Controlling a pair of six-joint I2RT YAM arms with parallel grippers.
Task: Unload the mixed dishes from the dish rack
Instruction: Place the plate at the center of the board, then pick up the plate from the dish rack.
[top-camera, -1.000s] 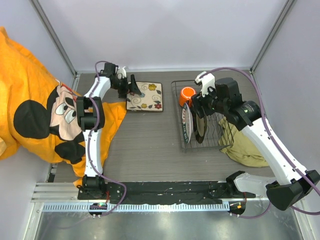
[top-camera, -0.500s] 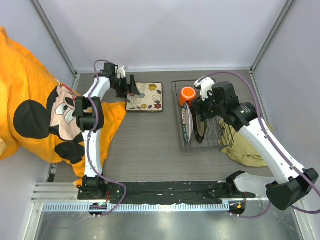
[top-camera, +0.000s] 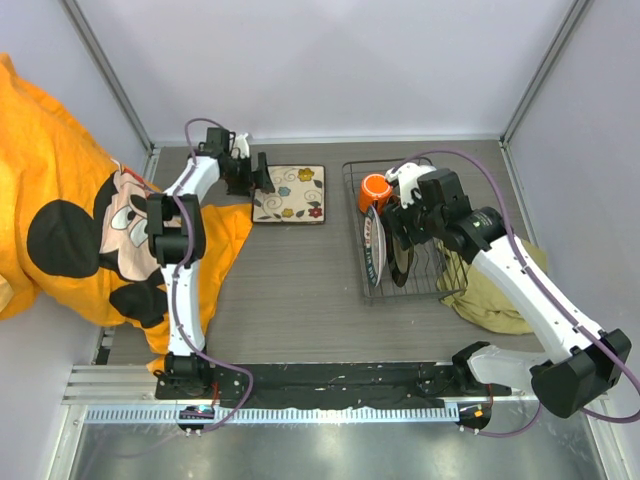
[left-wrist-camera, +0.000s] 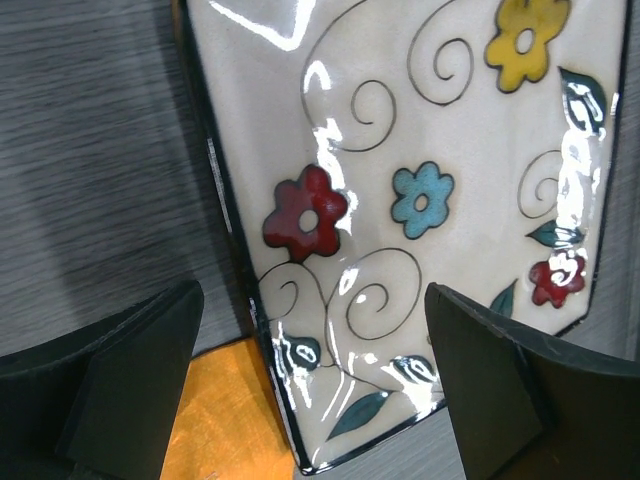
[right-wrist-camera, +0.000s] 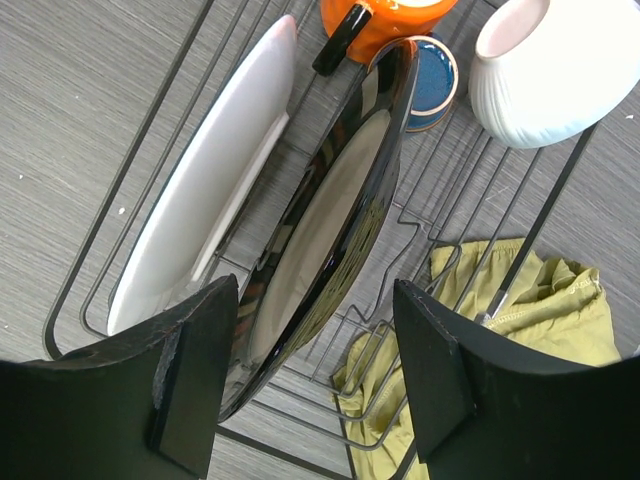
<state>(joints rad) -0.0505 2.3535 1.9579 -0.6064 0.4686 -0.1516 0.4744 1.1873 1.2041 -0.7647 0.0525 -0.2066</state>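
From above, the unloading looked partly done. The square cream plate (top-camera: 295, 192) lay flat on the grey worktop (top-camera: 300, 290) near its far edge, out of the dish rack (top-camera: 352, 230), which stood toward the far right corner. The left tool (top-camera: 262, 172) hung at the plate's left side. The right tool (top-camera: 405, 225) was down among the dishes in the rack, beside the orange mug (top-camera: 375, 188). An olive cloth (top-camera: 500, 300) bunched under the rack's near right corner, and a printed orange cloth (top-camera: 70, 220) draped over the worktop's left edge.

Through the left wrist camera, that tool's jaws stood wide and held nothing. The plate below was glossy glazed ceramic with a dark edge, painted flowers and thin swirls. One corner overlapped the orange cloth. I judged this plate delivered and the arm free to lift away.

The right wrist camera showed its jaws apart, straddling the round dark-rimmed plate (right-wrist-camera: 330, 230), which stood on edge between thin dark wire prongs. I saw no grip on it yet. A white plate (right-wrist-camera: 200, 210) leaned just beside it. Beyond sat the mug, a small dark-blue cup (right-wrist-camera: 438, 75) and a ribbed white bowl (right-wrist-camera: 555, 70). The next move, I reckoned, called for closing squarely on the slick rim and lifting straight up, clear of prongs and neighbour.
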